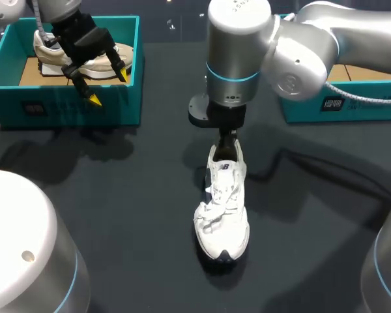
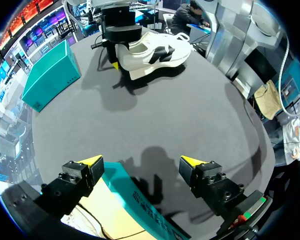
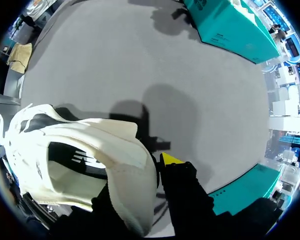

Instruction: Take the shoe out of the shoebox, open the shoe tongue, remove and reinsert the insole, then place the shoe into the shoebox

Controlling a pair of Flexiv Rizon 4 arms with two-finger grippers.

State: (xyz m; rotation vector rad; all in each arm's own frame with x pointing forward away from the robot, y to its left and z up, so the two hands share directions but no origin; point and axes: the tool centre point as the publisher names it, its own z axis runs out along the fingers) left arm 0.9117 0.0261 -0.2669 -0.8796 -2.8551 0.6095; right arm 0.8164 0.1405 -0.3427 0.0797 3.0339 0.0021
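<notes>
A white shoe hangs upright just above the dark table near the middle, toe toward the front edge. My right gripper lifts it by its heel. In the right wrist view the heel wall of the white shoe sits pinched in the right gripper: one yellow-tipped finger presses outside it, the other is hidden inside the shoe. My left gripper hangs open and empty over the front wall of the left teal shoebox, which holds a beige shoe. The left gripper looks toward the white shoe.
A second teal shoebox stands at the back right, partly behind my right arm. Bare dark table surrounds the white shoe on all sides. The left shoebox's edge lies just under the left fingers.
</notes>
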